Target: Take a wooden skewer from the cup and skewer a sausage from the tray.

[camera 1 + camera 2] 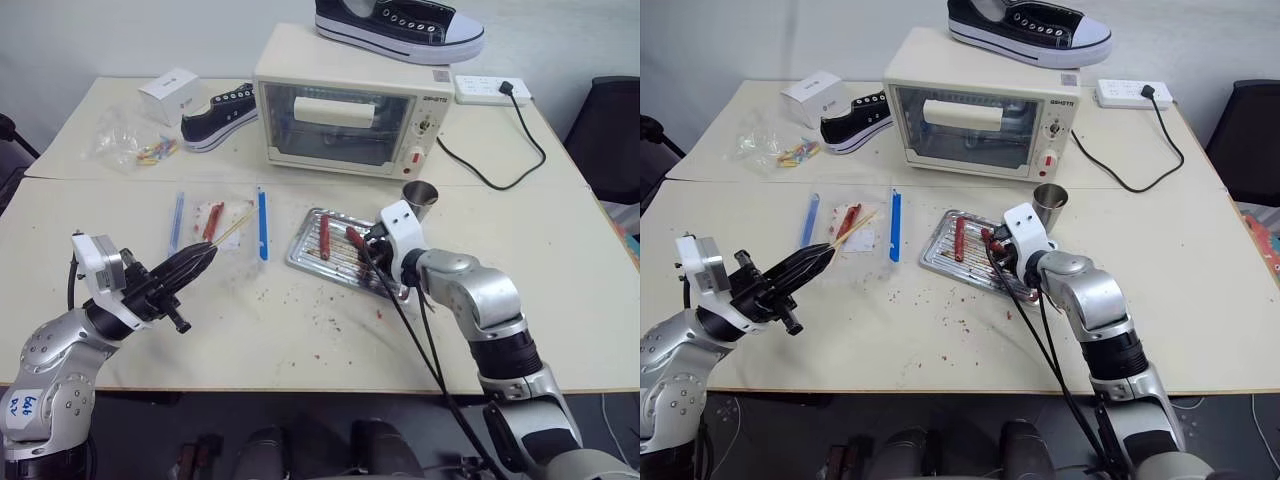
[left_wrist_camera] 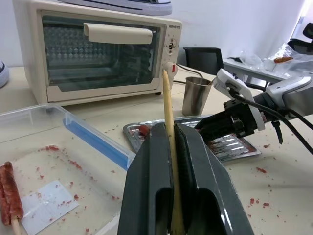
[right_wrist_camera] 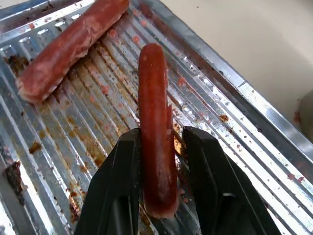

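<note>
Closing its two black fingers on a slim red-orange sausage (image 3: 155,132), the right pincer (image 3: 159,171) is reaching low over the flat ribbed silver metal tray (image 1: 305,250) on the pale desk (image 1: 300,330); a second sausage (image 3: 68,46) is lying on the ribs just beside it. The left pincer (image 2: 171,161) is sitting clamped on a thin pale tan wooden skewer (image 2: 167,107), held above the desk well apart from the tray, its point rising past the fingertips. The small shiny steel cup (image 1: 420,197) is standing just behind the tray, before the cream toaster oven (image 1: 350,110).
</note>
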Available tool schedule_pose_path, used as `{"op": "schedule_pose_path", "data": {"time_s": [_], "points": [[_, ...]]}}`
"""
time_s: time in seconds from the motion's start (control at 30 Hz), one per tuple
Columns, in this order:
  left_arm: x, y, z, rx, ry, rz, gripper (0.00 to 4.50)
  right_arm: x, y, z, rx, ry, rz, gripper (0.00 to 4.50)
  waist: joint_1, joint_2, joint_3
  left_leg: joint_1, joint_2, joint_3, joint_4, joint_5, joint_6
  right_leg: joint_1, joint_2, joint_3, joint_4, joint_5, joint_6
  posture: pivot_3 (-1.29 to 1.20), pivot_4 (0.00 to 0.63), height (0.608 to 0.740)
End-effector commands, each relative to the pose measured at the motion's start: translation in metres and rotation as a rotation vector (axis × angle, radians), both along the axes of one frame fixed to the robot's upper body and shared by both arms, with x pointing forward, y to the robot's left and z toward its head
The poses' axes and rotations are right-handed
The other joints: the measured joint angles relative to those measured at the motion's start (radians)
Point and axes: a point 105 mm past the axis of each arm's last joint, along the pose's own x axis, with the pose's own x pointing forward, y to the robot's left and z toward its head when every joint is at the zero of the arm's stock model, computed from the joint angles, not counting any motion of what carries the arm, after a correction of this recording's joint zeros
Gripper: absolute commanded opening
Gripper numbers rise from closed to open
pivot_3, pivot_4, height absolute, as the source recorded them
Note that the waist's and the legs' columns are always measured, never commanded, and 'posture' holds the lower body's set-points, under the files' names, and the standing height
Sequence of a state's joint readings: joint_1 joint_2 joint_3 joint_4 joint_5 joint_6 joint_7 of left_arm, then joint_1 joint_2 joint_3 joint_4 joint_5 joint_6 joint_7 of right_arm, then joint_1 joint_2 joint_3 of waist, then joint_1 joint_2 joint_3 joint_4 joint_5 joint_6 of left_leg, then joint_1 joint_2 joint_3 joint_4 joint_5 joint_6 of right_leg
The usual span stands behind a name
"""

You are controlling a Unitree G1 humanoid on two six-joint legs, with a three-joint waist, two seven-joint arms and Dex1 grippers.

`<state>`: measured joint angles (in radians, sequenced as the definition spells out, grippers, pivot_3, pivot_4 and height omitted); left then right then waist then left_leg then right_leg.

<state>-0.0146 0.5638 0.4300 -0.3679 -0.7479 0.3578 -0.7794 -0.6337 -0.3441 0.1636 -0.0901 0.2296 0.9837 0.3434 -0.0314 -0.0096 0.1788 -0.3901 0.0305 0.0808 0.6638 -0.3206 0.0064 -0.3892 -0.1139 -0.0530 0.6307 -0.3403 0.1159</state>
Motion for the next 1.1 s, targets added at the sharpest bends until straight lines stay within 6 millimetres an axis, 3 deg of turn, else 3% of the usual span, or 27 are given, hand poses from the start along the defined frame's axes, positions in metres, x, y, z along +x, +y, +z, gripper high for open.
{"op": "schedule_pose_path", "data": {"time_s": [0.03,0.07,0.2,0.5,0.7,0.87,1.0,1.1], "points": [[-0.001,0.001,0.006,-0.003,-0.036,0.001,0.00,-0.004,0.003,0.003,-0.018,-0.035,0.052,1.40,0.000,0.000,0.000,0.000,0.000,0.000,0.000,0.000,0.000,0.000,0.000,0.000,0.000,0.000,0.000,0.00,0.150,0.740],[-0.001,0.001,0.006,-0.003,-0.036,0.001,0.00,-0.004,0.004,0.003,-0.018,-0.034,0.060,1.40,0.000,0.000,0.000,0.000,0.000,0.001,0.000,0.000,0.000,-0.001,0.000,0.001,0.001,0.000,0.000,0.00,0.150,0.740],[-0.001,0.001,0.005,-0.004,-0.037,-0.001,0.00,-0.005,0.004,0.004,-0.015,-0.042,0.071,0.52,0.000,0.000,0.000,0.000,0.000,0.001,0.000,0.000,0.000,-0.001,0.000,0.001,0.001,0.000,0.000,0.00,0.150,0.740],[0.000,0.000,0.004,0.000,-0.034,-0.012,0.00,-0.011,0.001,0.024,0.005,-0.139,0.177,0.52,0.001,0.000,0.000,0.000,0.000,0.002,0.000,0.000,0.000,-0.002,0.000,0.001,0.001,0.000,0.000,0.00,0.150,0.740],[-0.002,-0.003,0.002,0.066,-0.022,-0.077,0.00,-0.039,-0.011,0.058,0.017,-0.312,0.461,0.52,0.003,0.000,0.000,-0.001,-0.001,0.002,0.000,0.000,0.001,-0.002,0.001,0.001,0.001,0.000,0.000,0.00,0.150,0.740],[-0.020,-0.019,-0.012,0.321,0.041,-0.343,0.00,-0.085,-0.027,0.062,-0.056,-0.247,0.875,0.52,0.004,-0.001,0.000,0.000,-0.001,0.003,0.001,0.000,0.002,-0.001,0.003,0.001,0.001,0.000,0.000,0.00,0.150,0.740],[-0.032,-0.026,-0.016,0.451,0.083,-0.517,0.00,-0.100,-0.035,0.066,-0.086,-0.182,1.000,0.52,0.000,-0.001,0.000,0.001,0.000,0.004,0.000,0.000,0.002,-0.001,0.002,0.003,0.001,0.000,0.000,0.00,0.150,0.740],[-0.030,-0.029,-0.013,0.488,0.072,-0.571,0.00,-0.106,-0.037,0.067,-0.116,-0.147,1.052,0.52,0.003,0.000,0.000,0.001,0.001,0.004,0.001,0.000,0.002,-0.002,0.001,0.003,0.001,0.000,0.000,0.00,0.150,0.740]]}}
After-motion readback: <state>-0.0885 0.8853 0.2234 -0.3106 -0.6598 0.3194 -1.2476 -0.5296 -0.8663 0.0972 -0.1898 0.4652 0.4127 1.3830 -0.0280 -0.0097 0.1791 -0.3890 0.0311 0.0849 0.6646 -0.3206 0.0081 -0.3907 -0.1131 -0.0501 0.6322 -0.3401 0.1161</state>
